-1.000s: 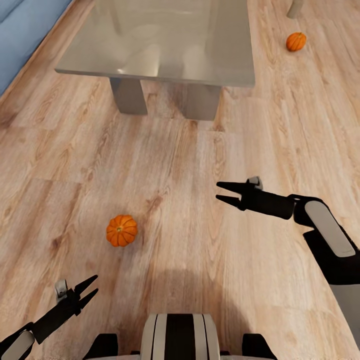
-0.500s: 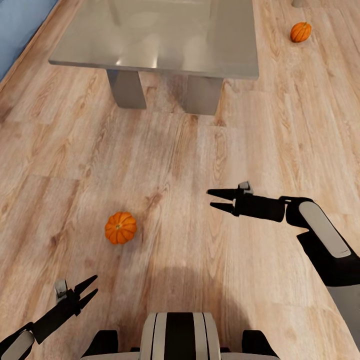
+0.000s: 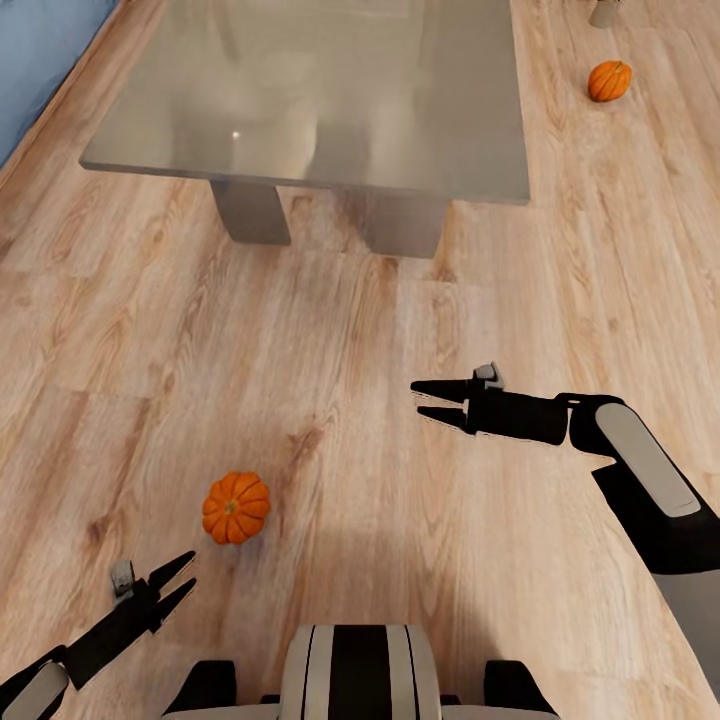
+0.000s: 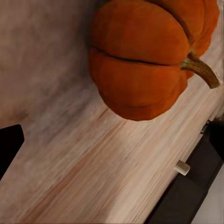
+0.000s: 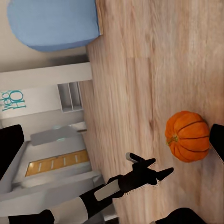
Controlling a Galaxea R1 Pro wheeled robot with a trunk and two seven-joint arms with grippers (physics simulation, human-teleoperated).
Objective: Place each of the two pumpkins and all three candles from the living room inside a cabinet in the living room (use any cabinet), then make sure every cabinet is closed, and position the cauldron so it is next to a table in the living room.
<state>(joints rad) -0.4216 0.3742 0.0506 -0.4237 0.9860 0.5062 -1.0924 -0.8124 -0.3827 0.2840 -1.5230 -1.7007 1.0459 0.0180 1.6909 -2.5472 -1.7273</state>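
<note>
My left gripper [image 3: 178, 582]: low at my left side, fingers parted, holding nothing.
My right gripper [image 3: 430, 400]: forearm reaching across my front, fingers parted, holding nothing.
My trunk: centred below.

**Cropped and concealed**

The glossy grey rectangular coffee table [image 3: 320, 90] runs off the frame's top edge, as does a beige stub [image 3: 604, 12] far beyond the right gripper's fingers [image 3: 440, 388]. Past the left fingers, the ribbed orange pumpkin [image 4: 144, 56] is in full view.
</note>
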